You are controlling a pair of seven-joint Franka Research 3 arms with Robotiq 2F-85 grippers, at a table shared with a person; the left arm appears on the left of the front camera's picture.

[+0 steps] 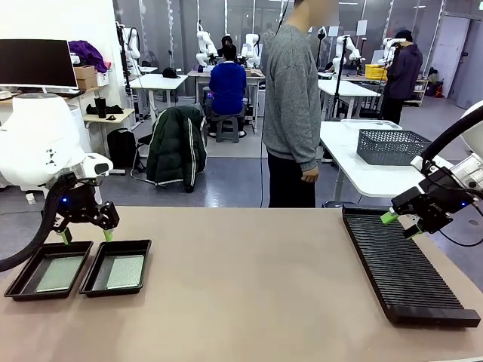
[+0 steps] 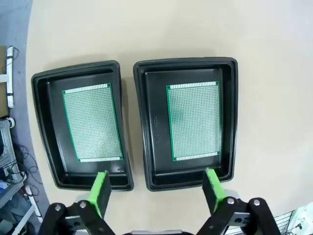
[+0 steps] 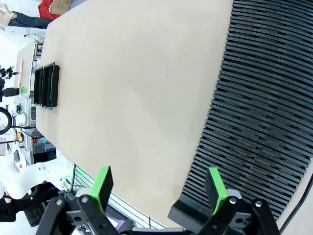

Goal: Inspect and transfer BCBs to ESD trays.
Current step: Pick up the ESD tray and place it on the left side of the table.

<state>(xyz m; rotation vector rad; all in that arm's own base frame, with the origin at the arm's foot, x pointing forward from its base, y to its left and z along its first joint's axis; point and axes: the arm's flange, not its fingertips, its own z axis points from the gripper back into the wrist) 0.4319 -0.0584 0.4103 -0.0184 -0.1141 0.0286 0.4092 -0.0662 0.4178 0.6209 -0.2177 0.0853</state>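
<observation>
At nine o'clock on the table, two ESD trays are set side by side, almost touching, and one BCB is seen lying flat on the floor of each. Just above them the left gripper is held with its jaws apart and nothing between them. At three o'clock the right gripper hangs likewise spread and empty over the far end of the long slotted rack, in which no board can be made out. Judged from this, the transfer is nearly complete; a straight upward retreat is advised, so that no rim is clipped and neither board is disturbed.
</observation>
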